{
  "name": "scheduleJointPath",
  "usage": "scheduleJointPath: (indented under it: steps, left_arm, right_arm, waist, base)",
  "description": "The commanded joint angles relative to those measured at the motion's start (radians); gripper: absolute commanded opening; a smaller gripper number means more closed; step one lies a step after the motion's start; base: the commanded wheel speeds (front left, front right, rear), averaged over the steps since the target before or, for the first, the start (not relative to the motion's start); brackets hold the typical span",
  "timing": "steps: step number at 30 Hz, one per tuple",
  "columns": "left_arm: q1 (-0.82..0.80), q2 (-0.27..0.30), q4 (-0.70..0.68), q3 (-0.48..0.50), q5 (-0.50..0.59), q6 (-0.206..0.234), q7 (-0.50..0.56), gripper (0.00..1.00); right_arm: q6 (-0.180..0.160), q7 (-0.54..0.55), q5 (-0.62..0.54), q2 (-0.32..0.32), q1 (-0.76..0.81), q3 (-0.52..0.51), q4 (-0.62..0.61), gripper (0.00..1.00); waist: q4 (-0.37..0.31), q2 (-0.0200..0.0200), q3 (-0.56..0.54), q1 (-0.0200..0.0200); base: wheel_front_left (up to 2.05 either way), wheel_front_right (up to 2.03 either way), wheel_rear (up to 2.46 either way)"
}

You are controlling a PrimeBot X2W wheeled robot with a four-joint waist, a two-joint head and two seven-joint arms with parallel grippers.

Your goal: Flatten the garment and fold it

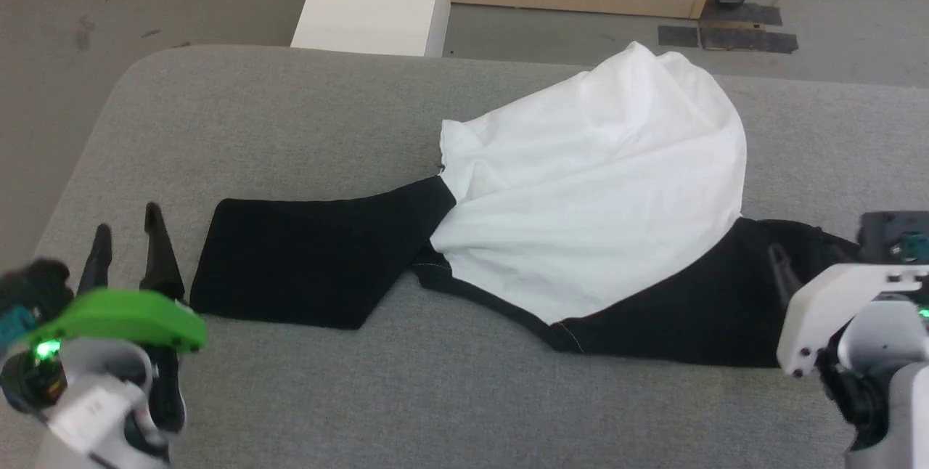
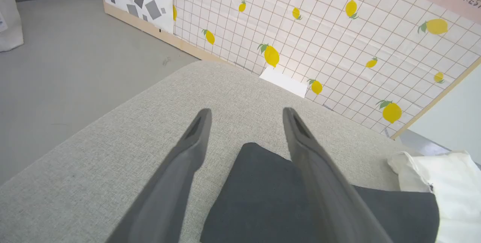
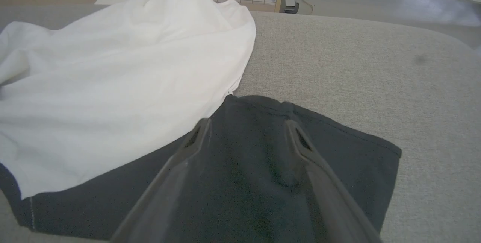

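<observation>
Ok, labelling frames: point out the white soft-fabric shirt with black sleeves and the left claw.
white soft-fabric shirt (image 1: 595, 186), head view, centre of white body.
left claw (image 2: 247, 113), left wrist view, between fingertips.

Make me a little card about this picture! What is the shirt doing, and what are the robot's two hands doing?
Surface: grey cushion
Garment: the garment lies on it, white body bunched and wrinkled, not yet flat or folded
Left-side sleeve: black, laid out fairly flat
Right-side sleeve: black, spread out under the right gripper
Left gripper: open, holding nothing, by the sleeve's cuff end
Right gripper: open, over its sleeve; touching or not, cannot tell
</observation>
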Motion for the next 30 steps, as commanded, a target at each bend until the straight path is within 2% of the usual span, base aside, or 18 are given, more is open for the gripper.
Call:
scheduleJointPath:
  steps: [1,3,8,11,18,22,27,28,29,30]
  left_arm:
    - [0.042,0.004,-0.014,-0.009,0.037,-0.009,-0.055,1.0]
    - [0.086,-0.001,-0.049,-0.02,0.09,-0.022,-0.112,1.0]
    - [0.147,-0.033,-0.13,-0.017,0.194,-0.041,-0.131,1.0]
    - [0.164,-0.067,-0.171,0.017,0.233,-0.045,-0.132,1.0]
    - [0.16,-0.12,-0.178,0.053,0.277,-0.084,-0.132,1.0]
    - [0.145,-0.138,-0.172,0.067,0.298,-0.108,-0.132,1.0]
    - [0.129,-0.157,-0.16,0.092,0.316,-0.137,-0.132,1.0]
    - [0.128,-0.16,-0.159,0.096,0.319,-0.141,-0.132,1.0]
    - [0.128,-0.164,-0.157,0.101,0.323,-0.146,-0.132,1.0]
    - [0.128,-0.166,-0.156,0.105,0.326,-0.151,-0.132,1.0]
  right_arm:
    - [-0.002,0.008,-0.008,-0.005,0.024,0.023,-0.011,1.0]
    - [-0.002,0.015,-0.007,-0.016,0.042,0.076,-0.029,1.0]
    - [-0.002,0.083,0.023,-0.059,0.052,0.233,-0.032,1.0]
    - [-0.002,0.171,0.032,-0.09,0.035,0.314,-0.001,1.0]
    - [-0.002,0.304,0.06,-0.161,-0.032,0.498,0.114,1.0]
    - [-0.002,0.31,0.066,-0.205,-0.063,0.578,0.174,1.0]
    - [-0.002,0.283,0.082,-0.213,-0.076,0.615,0.244,1.0]
    - [-0.002,0.287,0.088,-0.211,-0.075,0.615,0.254,0.55]
    - [-0.002,0.288,0.096,-0.21,-0.076,0.615,0.261,0.16]
    - [-0.002,0.286,0.104,-0.208,-0.077,0.611,0.263,0.0]
  waist:
    - [-0.004,0.0,-0.004,0.0]
    - [-0.006,0.0,-0.004,0.0]
    - [-0.004,0.0,0.005,0.0]
    - [0.002,0.0,0.014,0.0]
    - [0.027,0.0,0.037,0.0]
    - [0.042,0.0,0.055,0.0]
    - [0.052,0.0,0.066,0.0]
    - [0.052,0.0,0.066,0.0]
    - [0.051,0.0,0.064,0.0]
    - [0.049,0.0,0.063,0.0]
  base:
    - [0.0,0.0,0.0]
    - [0.0,0.0,0.0]
    - [0.0,0.0,0.0]
    - [0.0,0.0,0.0]
    - [0.0,0.0,0.0]
    - [0.0,0.0,0.0]
    - [0.0,0.0,0.0]
    - [0.0,0.0,0.0]
    - [0.0,0.0,0.0]
    - [0.0,0.0,0.0]
